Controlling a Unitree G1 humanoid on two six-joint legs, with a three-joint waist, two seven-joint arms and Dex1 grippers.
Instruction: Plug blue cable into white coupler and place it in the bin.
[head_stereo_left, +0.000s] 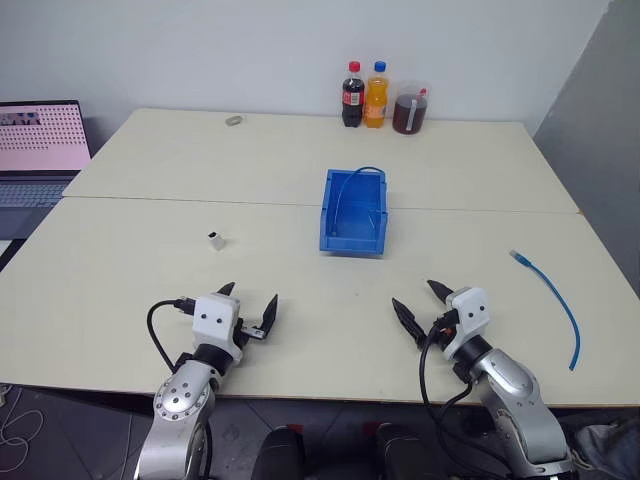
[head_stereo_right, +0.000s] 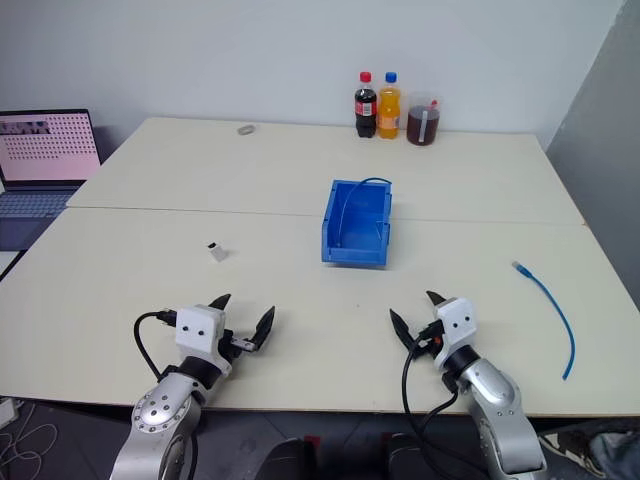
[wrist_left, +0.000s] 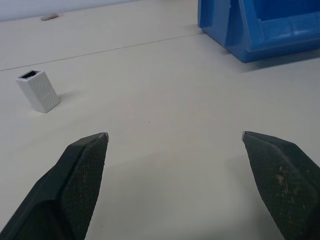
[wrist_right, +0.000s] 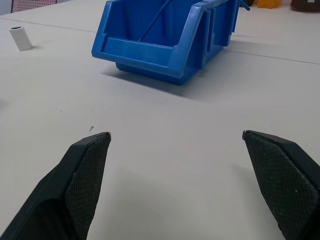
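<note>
Blue cable (head_stereo_left: 552, 296) and white coupler (head_stereo_left: 216, 239) lie apart, neither gripped yet.

Nearest, at the lower edge of the frame, the left gripper (head_stereo_left: 251, 310) and right gripper (head_stereo_left: 420, 303) hover just above the table (head_stereo_left: 120, 270), both spread wide and holding nothing, likely readied for a first reach. Further in, the coupler stands upright left of centre, while the cable lies at the right edge, its plug toward the middle. Beyond, at centre, the bin (head_stereo_left: 354, 212) holds another thin blue cable (head_stereo_left: 350, 186).

Coupler (head_stereo_left: 216, 239) left of bin (head_stereo_left: 354, 240)
</note>
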